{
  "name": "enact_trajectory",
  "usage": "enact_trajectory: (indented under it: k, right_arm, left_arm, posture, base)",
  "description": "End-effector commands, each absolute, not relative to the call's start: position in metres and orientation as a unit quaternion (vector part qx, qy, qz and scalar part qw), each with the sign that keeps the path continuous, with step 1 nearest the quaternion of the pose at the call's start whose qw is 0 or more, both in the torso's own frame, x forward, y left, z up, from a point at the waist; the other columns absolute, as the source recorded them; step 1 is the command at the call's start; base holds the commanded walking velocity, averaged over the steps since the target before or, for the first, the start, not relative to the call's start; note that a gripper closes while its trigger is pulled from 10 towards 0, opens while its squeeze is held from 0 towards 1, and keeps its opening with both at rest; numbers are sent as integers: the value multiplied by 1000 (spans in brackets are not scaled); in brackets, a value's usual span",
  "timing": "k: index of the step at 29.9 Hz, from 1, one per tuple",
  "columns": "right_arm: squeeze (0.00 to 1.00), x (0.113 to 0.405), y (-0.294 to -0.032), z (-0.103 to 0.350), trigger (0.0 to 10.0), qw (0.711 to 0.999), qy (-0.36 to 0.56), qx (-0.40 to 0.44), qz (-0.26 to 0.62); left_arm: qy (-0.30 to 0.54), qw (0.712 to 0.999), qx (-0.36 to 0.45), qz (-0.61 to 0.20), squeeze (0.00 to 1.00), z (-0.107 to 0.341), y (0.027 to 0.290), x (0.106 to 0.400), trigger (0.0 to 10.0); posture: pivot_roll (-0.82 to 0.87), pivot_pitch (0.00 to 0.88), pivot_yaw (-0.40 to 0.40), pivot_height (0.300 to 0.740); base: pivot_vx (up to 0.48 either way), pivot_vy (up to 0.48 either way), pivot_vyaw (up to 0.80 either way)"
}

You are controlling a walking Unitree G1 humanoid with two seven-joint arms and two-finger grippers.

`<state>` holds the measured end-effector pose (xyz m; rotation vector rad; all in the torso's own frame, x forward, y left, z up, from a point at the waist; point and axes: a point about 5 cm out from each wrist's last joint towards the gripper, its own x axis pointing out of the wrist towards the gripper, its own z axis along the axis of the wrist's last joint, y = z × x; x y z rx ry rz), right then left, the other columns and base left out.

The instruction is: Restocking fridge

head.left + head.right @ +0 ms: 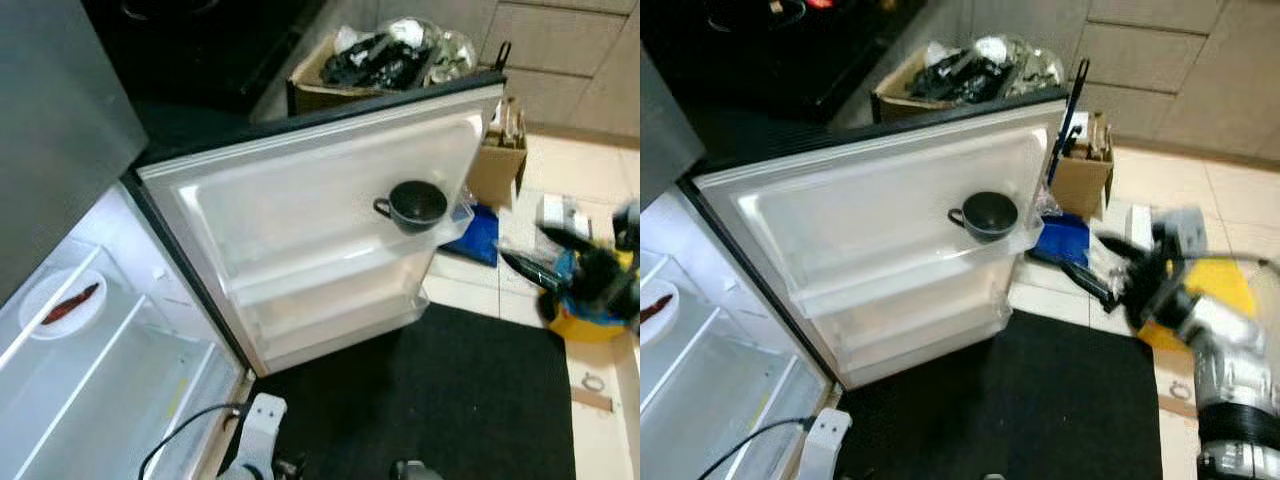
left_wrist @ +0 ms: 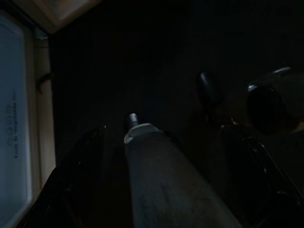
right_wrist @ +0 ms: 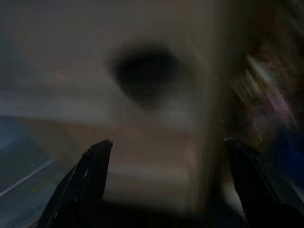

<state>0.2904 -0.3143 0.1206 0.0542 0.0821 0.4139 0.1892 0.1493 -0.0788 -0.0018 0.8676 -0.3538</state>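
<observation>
The fridge stands open, its white door (image 1: 300, 200) swung wide toward me. A dark cup (image 1: 415, 205) with a handle sits on the door's upper shelf. Inside, a white plate (image 1: 62, 303) holding something red rests on a glass shelf. My right gripper (image 1: 1110, 265) is raised to the right of the door, blurred, its fingers open and pointing at the cup. The right wrist view shows the cup (image 3: 149, 71) as a dark blur ahead of the spread fingers (image 3: 95, 161). My left gripper (image 2: 161, 137) hangs low over the black mat, open, with a grey cylindrical shape (image 2: 156, 175) in the dark between its fingers.
A black mat (image 1: 450, 400) covers the floor before the fridge. A cardboard box of bags (image 1: 385, 55) stands behind the door. A small cardboard box (image 1: 500, 160), a blue dustpan (image 1: 480, 235) and a yellow object (image 1: 1220, 285) lie on the tiles at right.
</observation>
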Motion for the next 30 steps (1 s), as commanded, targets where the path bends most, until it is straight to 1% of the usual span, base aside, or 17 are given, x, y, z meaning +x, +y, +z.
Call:
enact_trajectory:
  k: [1,4,5,8,10,11,12,14,15,17,20,22,24,25,26,29,30]
  right_arm:
    - [0,282,-323,105,10000,984,64,43,163]
    - [0,243,-334,44,10000,980,152,114,50]
    - [0,235,-336,33,10000,978,169,123,26]
    - [0,227,-336,23,10000,972,191,136,1]
    - [0,201,-328,-9,10000,951,248,175,-65]
    - [0,201,-328,-9,10000,951,248,175,-65]
    - [0,188,-321,-24,10000,938,277,185,-93]
    - [0,167,-299,-51,10000,914,330,201,-119]
    - [0,167,-299,-51,10000,914,330,201,-119]
    - [0,153,-279,-68,10000,897,375,198,-122]
    - [0,136,-251,-86,10000,879,452,130,-78]
    - [0,134,-248,-88,10000,877,460,121,-72]
    - [0,130,-234,-94,10000,869,483,98,-42]
    - [0,130,-234,-94,10000,869,483,98,-42]
    - [0,130,-228,-95,10000,867,490,82,-27]
    - [0,141,-215,-95,10000,867,497,22,20]
    - [0,141,-215,-95,10000,867,497,22,20]
  left_arm:
    - [438,886,0,-155,0,-83,158,181,10000]
    - [440,885,8,-153,0,-83,159,182,10000]
    - [441,884,8,-152,0,-83,158,182,10000]
    - [442,884,8,-151,0,-84,159,182,10000]
    - [446,884,8,-139,0,-85,161,180,10000]
    - [446,884,8,-139,0,-85,161,180,10000]
    - [448,884,8,-132,0,-85,163,179,10000]
    - [455,882,-4,-120,0,-87,166,175,10000]
    - [455,882,-4,-120,0,-87,166,175,10000]
    - [460,880,-20,-115,0,-88,167,172,10000]
    - [465,877,-27,-115,0,-90,166,167,10000]
    - [466,877,-27,-115,0,-90,165,167,10000]
    - [464,879,-35,-103,0,-91,166,167,10000]
    - [464,879,-35,-103,0,-91,166,167,10000]
    - [464,879,-37,-99,0,-91,166,167,10000]
    - [461,882,-46,-83,0,-91,166,167,10000]
    - [461,882,-46,-83,0,-91,166,167,10000]
  posture:
    - [-207,112,17,740]
    - [-212,110,23,740]
    - [-212,110,23,740]
    - [-212,113,24,740]
    - [-211,117,24,740]
    - [-211,117,24,740]
    - [-210,122,21,740]
    - [-208,125,17,740]
    - [-208,125,17,740]
    - [-206,126,11,740]
    - [-200,120,4,740]
    - [-187,117,-5,740]
    - [-166,109,-22,740]
    - [-166,109,-22,740]
    - [-157,105,-27,740]
    - [-107,93,-48,740]
    - [-107,93,-48,740]
  base:
    - [0,0,0]
    - [0,0,0]
    - [0,0,0]
    - [0,0,0]
    - [0,0,0]
    - [0,0,0]
    - [0,0,0]
    - [0,0,0]
    - [0,0,0]
    - [0,0,0]
    - [0,0,0]
    - [0,0,0]
    - [0,-259,0]
    - [0,-259,0]
    - [0,-259,0]
    - [0,-259,0]
    - [0,-259,0]
